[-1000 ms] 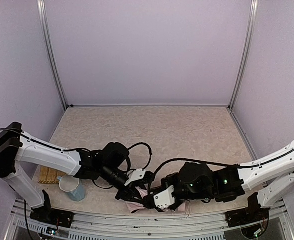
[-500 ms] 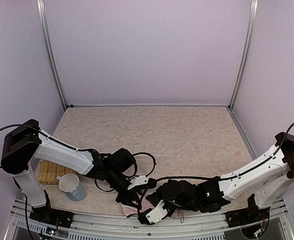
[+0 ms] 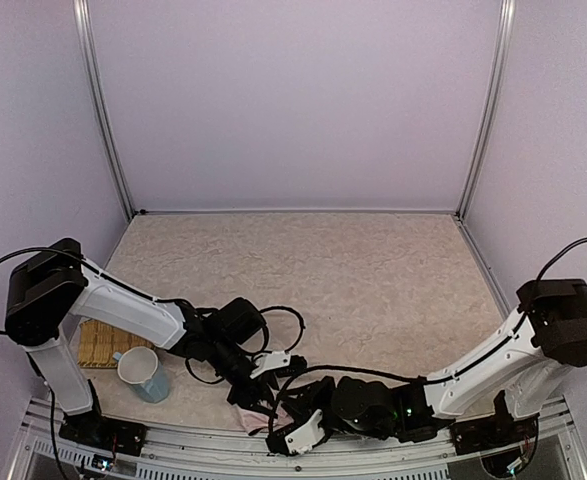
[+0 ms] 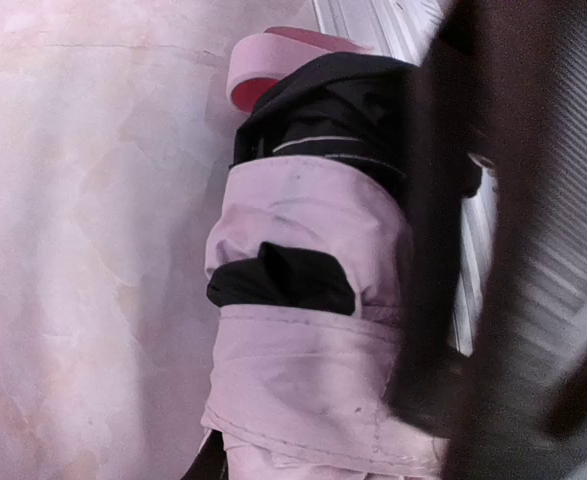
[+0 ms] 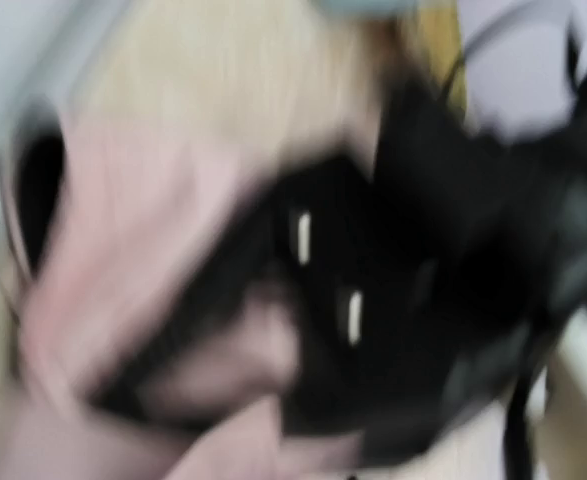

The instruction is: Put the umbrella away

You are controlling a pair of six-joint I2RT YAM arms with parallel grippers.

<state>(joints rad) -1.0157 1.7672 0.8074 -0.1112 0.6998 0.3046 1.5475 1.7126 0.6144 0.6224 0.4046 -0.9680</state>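
The umbrella lies folded at the table's near edge, a pale pink bundle with black lining. In the left wrist view it fills the middle, with its pink strap at the far end. My left gripper is down on it from the left, and the fabric runs between dark fingers. My right gripper is low beside it from the right. The right wrist view is blurred and shows only pink fabric and black, so that gripper's jaws cannot be made out.
A pale blue mug stands at the near left beside a slatted wooden mat. The metal rail of the table's near edge runs just on the near side of the umbrella. Black cables loop over both wrists.
Both grippers and the umbrella have moved toward the table's near edge. The right arm has folded lower and further left.
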